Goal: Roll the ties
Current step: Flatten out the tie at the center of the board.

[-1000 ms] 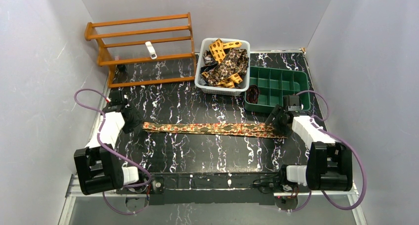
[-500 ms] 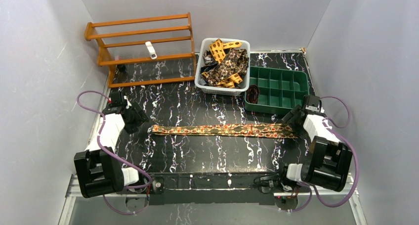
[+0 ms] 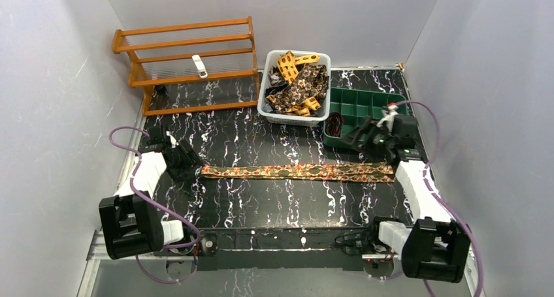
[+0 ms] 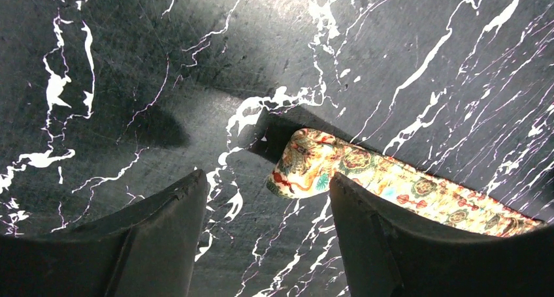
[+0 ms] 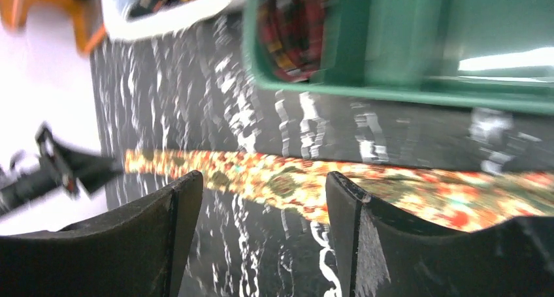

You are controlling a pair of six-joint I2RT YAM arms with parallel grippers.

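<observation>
On the black, white-veined bench [image 3: 261,205], a red-orange patterned tie [image 3: 297,171] is lying flat and straight, running left to right in front of both arms. The left claw [image 3: 189,161] is sitting low at its narrow left end with the fingers spread. In the wrist view that end [image 4: 307,170] is lying between the fingers [image 4: 176,212], close to one of them and pinched by neither. The right claw [image 3: 356,136] is hanging open and holding nothing, just beyond the tie's wide end, over the near edge of a green divided tray [image 3: 375,104]. One dark rolled tie [image 3: 334,124] is sitting in the tray's near-left compartment. Further back, a white basket [image 3: 287,119] is holding a heap of brown and yellow ties [image 3: 297,85]. A wooden rack [image 3: 189,62] is standing far left with a white tag [image 3: 200,66] on it, any writing too small to read.
</observation>
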